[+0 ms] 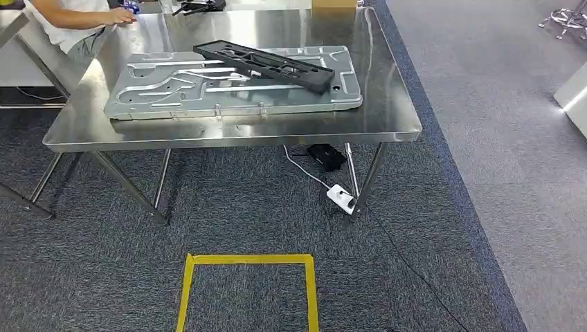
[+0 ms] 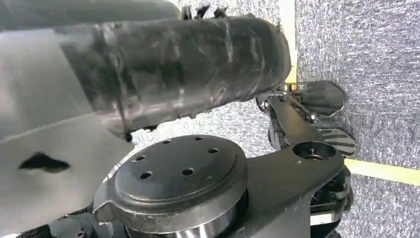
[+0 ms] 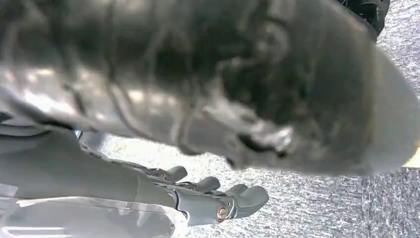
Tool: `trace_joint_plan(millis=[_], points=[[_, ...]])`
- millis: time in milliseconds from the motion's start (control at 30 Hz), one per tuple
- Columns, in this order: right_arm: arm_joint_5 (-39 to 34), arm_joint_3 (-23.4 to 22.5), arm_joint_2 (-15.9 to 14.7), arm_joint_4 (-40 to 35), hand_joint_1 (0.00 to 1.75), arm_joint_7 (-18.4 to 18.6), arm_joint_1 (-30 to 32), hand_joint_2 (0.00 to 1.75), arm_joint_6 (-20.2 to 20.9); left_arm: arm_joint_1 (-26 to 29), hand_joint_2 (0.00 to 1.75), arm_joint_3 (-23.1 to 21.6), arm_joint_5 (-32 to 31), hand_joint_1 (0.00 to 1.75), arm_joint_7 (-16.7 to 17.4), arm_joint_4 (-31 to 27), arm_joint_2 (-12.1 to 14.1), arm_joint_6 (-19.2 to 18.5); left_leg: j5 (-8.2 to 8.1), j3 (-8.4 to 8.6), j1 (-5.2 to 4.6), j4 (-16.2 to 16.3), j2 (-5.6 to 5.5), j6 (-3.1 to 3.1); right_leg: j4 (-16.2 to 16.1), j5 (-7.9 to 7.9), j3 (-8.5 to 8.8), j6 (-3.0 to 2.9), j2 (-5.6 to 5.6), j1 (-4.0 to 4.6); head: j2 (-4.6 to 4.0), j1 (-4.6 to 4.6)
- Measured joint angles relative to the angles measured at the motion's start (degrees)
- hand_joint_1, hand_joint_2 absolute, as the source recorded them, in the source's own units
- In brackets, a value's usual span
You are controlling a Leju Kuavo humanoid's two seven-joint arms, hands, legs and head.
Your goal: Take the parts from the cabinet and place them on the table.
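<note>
A steel table (image 1: 387,104) stands ahead of me in the head view. On it lies a large flat grey metal panel (image 1: 180,93) with pressed ribs. A long black plastic frame part (image 1: 266,66) rests slantwise across the panel's far right half. My left hand (image 2: 188,64) hangs over the carpet, its dark taped thumb stretched out with nothing in it. My right hand (image 3: 223,89) also hangs low, and its fingers (image 3: 218,201) are extended, apart and hold nothing.
A person (image 1: 69,21) sits at the table's far left corner, with a hand on the tabletop. A yellow tape square (image 1: 246,260) marks the carpet in front of the table. A white power strip (image 1: 341,197) and cable lie by the right table leg. Lighter floor (image 1: 498,104) runs along the right.
</note>
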Motion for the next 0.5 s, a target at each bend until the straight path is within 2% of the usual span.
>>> trace_joint_plan(millis=[367,433,467,500], points=[[0.4,0.0,1.2,0.0,0.0,-1.2,-0.1,0.0,0.4,0.0,0.0,0.0,0.2,0.0,0.7,0.0,0.3,-0.1,0.01,-0.02,-0.31,0.1,0.0,0.2,-0.1,0.17,0.01,0.27,-0.02,-0.34,0.0,0.0],[0.4,0.0,1.3,0.0,0.0,-1.6,-0.1,0.0,0.5,0.0,0.0,0.0,0.2,0.0,0.8,0.0,0.3,0.0,0.38,0.05,-0.31,-0.3,-0.01,0.59,-0.3,0.41,0.48,0.59,-0.06,-0.35,0.0,-0.07],[0.5,0.0,1.2,0.0,0.0,-1.7,-0.1,0.0,0.5,0.0,0.0,0.0,0.3,0.0,0.8,0.0,0.2,0.0,1.43,0.96,0.53,-1.5,0.15,0.82,-0.1,0.1,0.46,0.85,0.04,0.09,0.0,-0.02],[0.5,0.0,1.2,0.0,0.0,-1.9,-0.1,0.0,0.5,-0.1,0.0,0.0,0.4,0.0,0.8,0.0,0.2,0.0,1.83,1.12,0.62,-2.0,0.22,0.84,0.7,-1.02,0.07,1.46,0.39,-0.06,0.0,0.2]])
